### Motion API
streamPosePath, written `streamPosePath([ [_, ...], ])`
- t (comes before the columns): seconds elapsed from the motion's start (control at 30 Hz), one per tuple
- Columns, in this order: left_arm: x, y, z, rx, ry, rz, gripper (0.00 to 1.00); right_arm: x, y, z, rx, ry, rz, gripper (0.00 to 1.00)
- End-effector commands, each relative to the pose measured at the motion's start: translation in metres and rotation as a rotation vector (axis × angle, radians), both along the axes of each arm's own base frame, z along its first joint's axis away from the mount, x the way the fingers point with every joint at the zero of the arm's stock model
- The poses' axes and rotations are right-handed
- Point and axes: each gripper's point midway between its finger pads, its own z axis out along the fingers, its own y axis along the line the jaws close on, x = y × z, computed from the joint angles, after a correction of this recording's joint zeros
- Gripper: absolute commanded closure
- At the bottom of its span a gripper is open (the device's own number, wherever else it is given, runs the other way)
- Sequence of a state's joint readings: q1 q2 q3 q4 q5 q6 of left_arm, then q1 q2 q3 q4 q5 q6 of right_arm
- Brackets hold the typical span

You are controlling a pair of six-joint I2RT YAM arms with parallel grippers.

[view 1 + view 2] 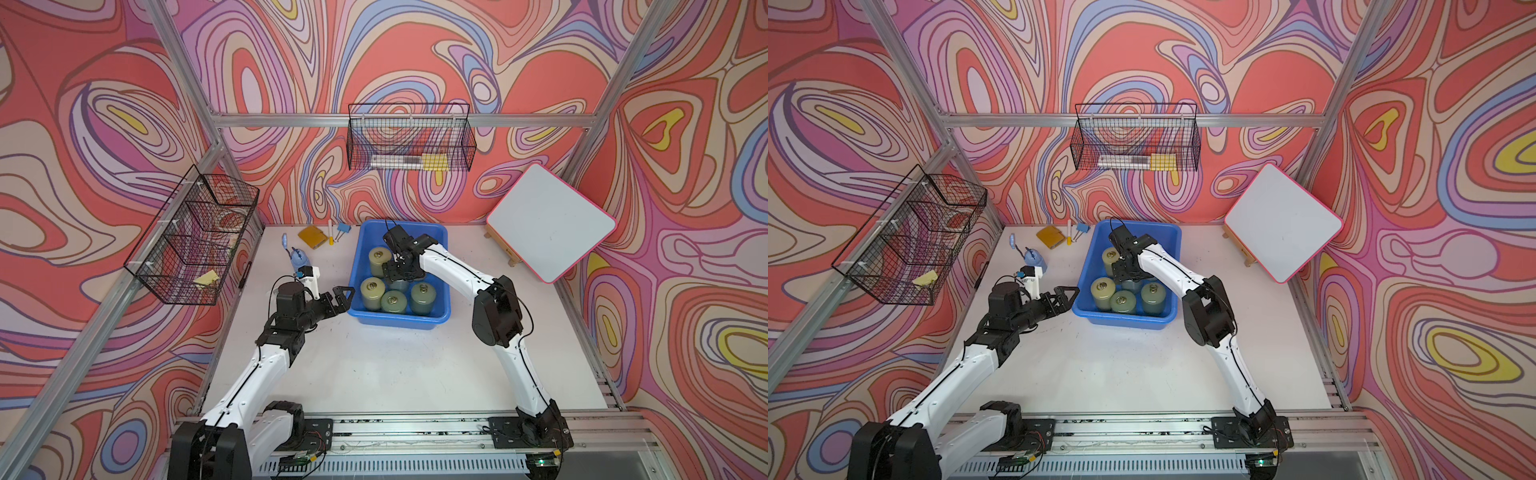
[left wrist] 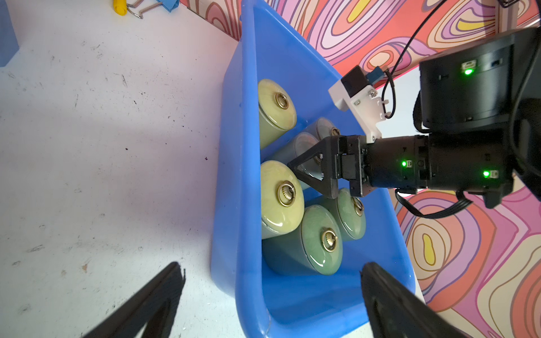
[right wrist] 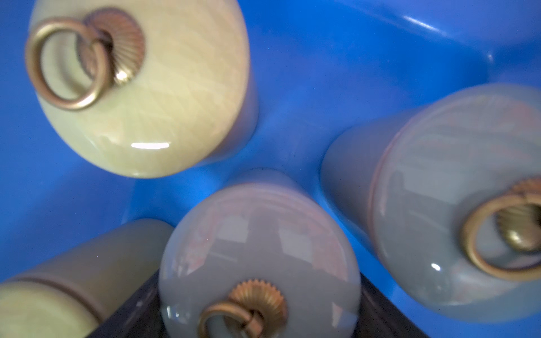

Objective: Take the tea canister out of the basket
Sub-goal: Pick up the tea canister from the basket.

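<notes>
**Figure.** Both top views: the large bright blue rectangular plastic basket stands on the white desk, just below the centre of the frame. It holds six glazed cylindrical canisters, each with a brass ring on its lid.

**(a)** My right arm reaches in from the right of the frame, and my right jaws point down into the middle of the basket. In the right wrist view they are clenched on the grey-blue glazed tea canister. One black finger presses each side of it, just under the lid.

**(b)** The tea canister is inside the basket, near its centre. A pale yellow-green canister is just above it in the frame. Three more stand in a row below it: another yellow-green canister, a green canister and a teal canister. A second grey-blue canister is close beside it.

**(c)** My left jaws are released, with the fingers spread wide. In the top views they hover just beside the basket's left wall, holding nothing.
</notes>
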State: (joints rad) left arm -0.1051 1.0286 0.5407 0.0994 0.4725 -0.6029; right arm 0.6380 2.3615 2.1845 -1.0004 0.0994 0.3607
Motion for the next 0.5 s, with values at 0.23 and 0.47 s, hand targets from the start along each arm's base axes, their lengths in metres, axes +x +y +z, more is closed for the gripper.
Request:
streamPosePath([
  [0.23,0.0000,-0.0023,-0.0007,-0.004,-0.006,-0.009,0.01,0.0106,0.0036,-0.0104,-0.012,-0.024,-0.007,0.15],
  [0.47,-0.0003,-0.0025,-0.0009,-0.003,-0.005,-0.009,0.01,0.0117,0.0028,-0.0098,-0.022,-0.033,-0.002,0.11],
])
